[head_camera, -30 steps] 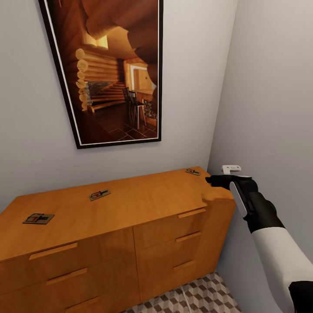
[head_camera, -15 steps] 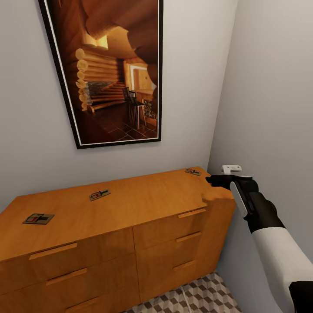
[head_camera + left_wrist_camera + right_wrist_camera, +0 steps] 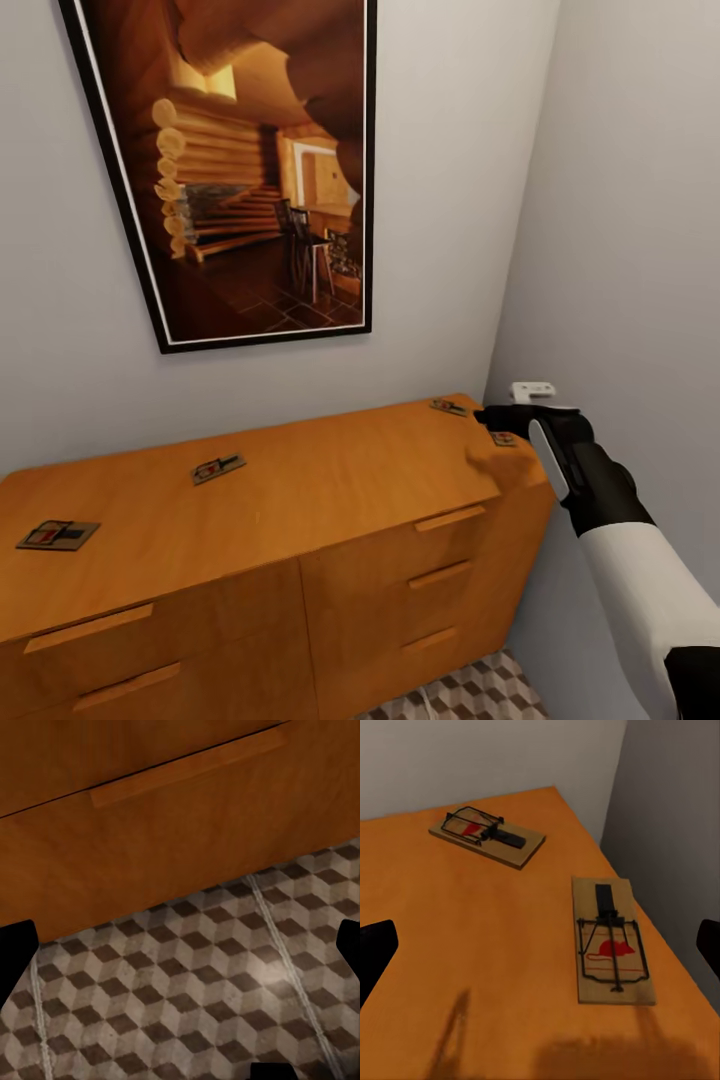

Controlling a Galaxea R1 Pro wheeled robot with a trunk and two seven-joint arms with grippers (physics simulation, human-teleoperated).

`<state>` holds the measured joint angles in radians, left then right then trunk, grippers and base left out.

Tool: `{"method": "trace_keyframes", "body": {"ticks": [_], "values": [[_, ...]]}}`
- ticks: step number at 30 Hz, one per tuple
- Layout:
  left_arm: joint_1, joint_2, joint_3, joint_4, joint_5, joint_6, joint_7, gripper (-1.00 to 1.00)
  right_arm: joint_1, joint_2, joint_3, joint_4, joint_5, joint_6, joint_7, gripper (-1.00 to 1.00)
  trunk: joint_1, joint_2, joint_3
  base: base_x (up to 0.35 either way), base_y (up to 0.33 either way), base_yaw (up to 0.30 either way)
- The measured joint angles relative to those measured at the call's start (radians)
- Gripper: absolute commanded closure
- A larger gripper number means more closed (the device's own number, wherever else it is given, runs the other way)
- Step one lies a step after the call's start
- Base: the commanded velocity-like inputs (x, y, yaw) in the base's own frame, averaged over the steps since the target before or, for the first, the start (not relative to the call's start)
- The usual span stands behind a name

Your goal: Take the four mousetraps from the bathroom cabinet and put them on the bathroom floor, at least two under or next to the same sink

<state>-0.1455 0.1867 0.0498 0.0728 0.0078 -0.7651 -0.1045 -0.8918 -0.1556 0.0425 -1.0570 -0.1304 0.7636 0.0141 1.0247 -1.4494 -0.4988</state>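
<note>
Several mousetraps lie flat on top of the orange-brown cabinet (image 3: 330,480): one at the left end (image 3: 57,535), one toward the middle (image 3: 218,467), and two at the right end (image 3: 449,407) (image 3: 503,439). My right gripper (image 3: 492,417) hovers over that right end. In the right wrist view it (image 3: 542,949) is open, just above the near mousetrap (image 3: 610,941), with the other one (image 3: 487,836) farther off. My left gripper (image 3: 180,945) is open and empty, low in front of a cabinet drawer (image 3: 150,832), above the bathroom floor (image 3: 187,982). The sink is out of view.
A large framed picture (image 3: 260,170) hangs on the wall behind the cabinet. The grey side wall (image 3: 640,250) stands close to my right arm, with a small white fitting (image 3: 533,390) on it. A patch of patterned floor (image 3: 460,695) shows below the drawers.
The head camera has shifted, so the cabinet sits lower and further left in the picture. A mousetrap beside my right gripper has come into sight. The traps themselves have not moved.
</note>
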Motion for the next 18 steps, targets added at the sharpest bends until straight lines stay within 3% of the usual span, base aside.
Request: {"method": "trace_keyframes", "body": {"ticks": [18], "values": [[0.0, 0.0, 0.0, 0.0, 0.0, 0.0, 0.0, -1.0, 0.001, -0.001, -0.001, 0.05, 0.001, -0.006, 0.003, -1.0, 0.0, 0.0, 0.0, 0.022, 0.0, 0.0]]}}
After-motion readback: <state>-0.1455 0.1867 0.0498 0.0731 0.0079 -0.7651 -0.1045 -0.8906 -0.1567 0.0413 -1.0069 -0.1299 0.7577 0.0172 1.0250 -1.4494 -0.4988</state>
